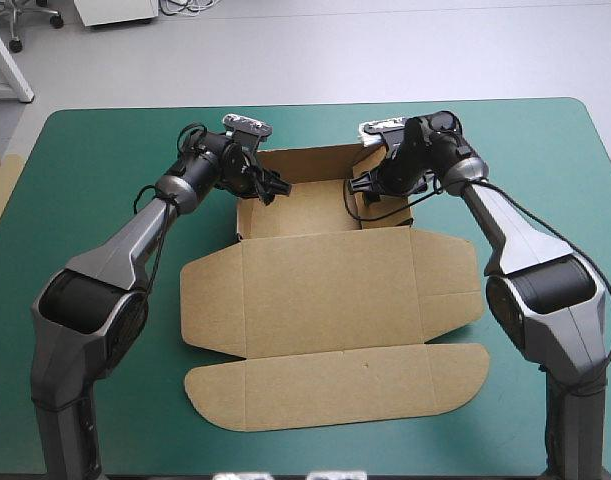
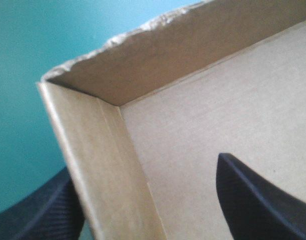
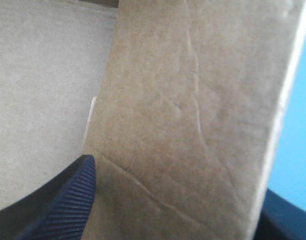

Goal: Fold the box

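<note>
Far back on the counter (image 1: 105,180), left fingers (image 2: 258,200) and right fingers (image 3: 57,205) stand open astride raised walls of the box (image 1: 325,280).

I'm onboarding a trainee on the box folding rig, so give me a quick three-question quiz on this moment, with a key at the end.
1. True or false: the lid of the box lies flat on the teal-green cover, on the near side of the raised walls.
2. The left gripper is: A) clear of the box; B) astride the box's left wall, one finger inside and one outside; C) pressing down on the lid.
3. Fill in: the right gripper stands astride the box wall that faces the table's ___ edge.
Key: 1 true; 2 B; 3 right.
</note>
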